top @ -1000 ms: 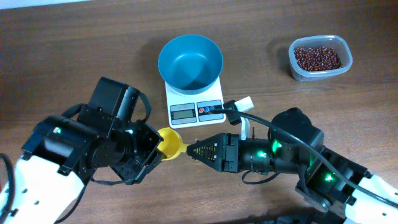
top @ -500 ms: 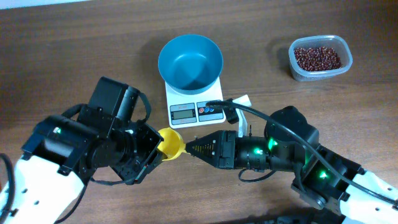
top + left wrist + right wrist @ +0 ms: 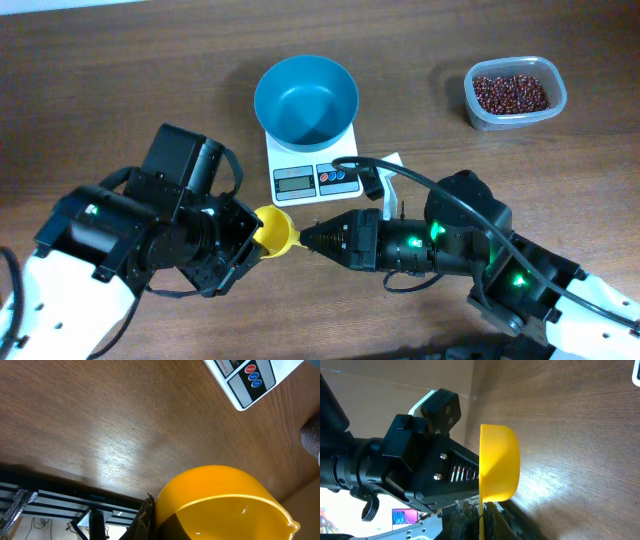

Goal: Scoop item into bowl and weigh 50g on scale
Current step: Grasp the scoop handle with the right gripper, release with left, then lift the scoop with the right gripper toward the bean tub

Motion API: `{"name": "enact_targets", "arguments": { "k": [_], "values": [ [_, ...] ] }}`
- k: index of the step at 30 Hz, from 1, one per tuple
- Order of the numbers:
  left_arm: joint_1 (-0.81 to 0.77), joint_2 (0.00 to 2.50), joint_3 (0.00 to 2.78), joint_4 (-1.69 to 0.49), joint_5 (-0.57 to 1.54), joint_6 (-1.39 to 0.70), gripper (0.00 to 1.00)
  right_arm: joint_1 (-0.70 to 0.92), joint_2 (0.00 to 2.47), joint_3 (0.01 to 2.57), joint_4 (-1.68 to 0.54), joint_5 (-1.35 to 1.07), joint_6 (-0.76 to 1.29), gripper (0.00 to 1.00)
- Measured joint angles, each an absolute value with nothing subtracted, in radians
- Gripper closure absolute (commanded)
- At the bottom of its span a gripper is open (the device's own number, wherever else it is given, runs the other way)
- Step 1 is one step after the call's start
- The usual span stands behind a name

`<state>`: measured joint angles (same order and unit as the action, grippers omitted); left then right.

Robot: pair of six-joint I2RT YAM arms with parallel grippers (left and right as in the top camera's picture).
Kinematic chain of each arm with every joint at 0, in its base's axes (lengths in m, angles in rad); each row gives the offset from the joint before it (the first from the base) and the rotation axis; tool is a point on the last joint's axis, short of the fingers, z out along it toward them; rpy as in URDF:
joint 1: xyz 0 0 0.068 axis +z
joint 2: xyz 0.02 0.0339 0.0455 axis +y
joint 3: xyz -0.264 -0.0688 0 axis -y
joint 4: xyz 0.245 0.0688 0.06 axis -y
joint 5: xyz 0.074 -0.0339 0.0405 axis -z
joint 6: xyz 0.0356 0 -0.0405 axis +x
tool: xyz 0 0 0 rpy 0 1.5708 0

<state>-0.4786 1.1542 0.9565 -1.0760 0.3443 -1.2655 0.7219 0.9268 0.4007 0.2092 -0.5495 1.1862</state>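
Left pincer [image 3: 254,238] clamped on yellow scoop [image 3: 274,229]; right pincer [image 3: 303,240] at its handle, grip unclear. Beans [image 3: 510,93] in tub [image 3: 478,119], surface's far right corner; right arm nearer. Bowl [image 3: 306,97] empty, on scale [image 3: 310,162].

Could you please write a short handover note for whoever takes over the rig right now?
Left gripper: shut on the empty yellow scoop, in front of the scale.
Right gripper: jaws narrow around the scoop's handle; grip unconfirmed.
Blue bowl sits empty on the scale; beans are in the clear tub on the right arm's side.
Done: nothing scooped.
Left: scoop beans into the bowl until the target weight.
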Motion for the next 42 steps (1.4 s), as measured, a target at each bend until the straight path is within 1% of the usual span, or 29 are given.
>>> {"name": "enact_targets", "arguments": {
  "k": [5, 9, 17, 18, 19, 22, 25, 27, 28, 29, 30, 31, 36, 42],
  "values": [
    [-0.479, 1.154, 0.957, -1.077, 0.345, -1.266, 1.00, 0.722, 0.927, 0.400, 0.207, -0.555, 1.193, 0.91],
    [-0.479, 1.154, 0.957, -1.079, 0.346, -1.266, 1.00, 0.722, 0.929, 0.401, 0.205, -0.565, 1.196, 0.96],
    [-0.479, 1.154, 0.957, -1.083, 0.348, -1.266, 1.00, 0.722, 0.931, 0.400, 0.204, -0.569, 1.196, 0.96],
    [-0.479, 1.154, 0.957, -1.083, 0.348, -1.266, 0.92, 0.722, 0.931, 0.400, 0.204, -0.569, 1.197, 0.96],
    [-0.479, 1.154, 0.957, -1.083, 0.348, -1.266, 0.77, 0.722, 0.931, 0.400, 0.204, -0.569, 1.197, 0.96],
    [-0.479, 1.154, 0.957, -1.080, 0.350, -1.272, 0.48, 0.722, 0.931, 0.401, 0.186, -0.588, 1.197, 0.96],
    [-0.479, 1.154, 0.957, -1.094, 0.348, -1.274, 0.34, 0.722, 0.931, 0.402, 0.139, -0.603, 1.196, 0.96],
    [-0.479, 1.154, 0.957, -1.100, 0.337, -1.275, 0.24, 0.722, 0.931, 0.402, 0.136, -0.604, 1.191, 0.96],
    [-0.479, 1.154, 0.957, -1.100, 0.329, -1.277, 0.18, 0.722, 0.931, 0.402, 0.134, -0.603, 1.179, 0.96],
    [-0.479, 1.154, 0.957, -1.102, 0.321, -1.275, 0.07, 0.722, 0.931, 0.402, 0.120, -0.602, 1.162, 0.96],
    [-0.479, 1.154, 0.957, -1.102, 0.307, -1.277, 0.02, 0.722, 0.931, 0.402, 0.102, -0.595, 1.147, 0.96],
    [-0.479, 1.154, 0.957, -1.102, 0.297, -1.277, 0.01, 0.722, 0.931, 0.404, 0.074, -0.579, 1.124, 0.96],
    [-0.479, 1.154, 0.957, -1.134, 0.256, -1.273, 0.01, 0.714, 0.931, 0.404, -0.039, -0.496, 0.984, 0.96],
    [-0.479, 1.154, 0.957, -1.195, 0.253, -1.272, 0.01, 0.560, 0.931, 0.404, -0.142, -0.478, 0.807, 0.96]
  ]
}}
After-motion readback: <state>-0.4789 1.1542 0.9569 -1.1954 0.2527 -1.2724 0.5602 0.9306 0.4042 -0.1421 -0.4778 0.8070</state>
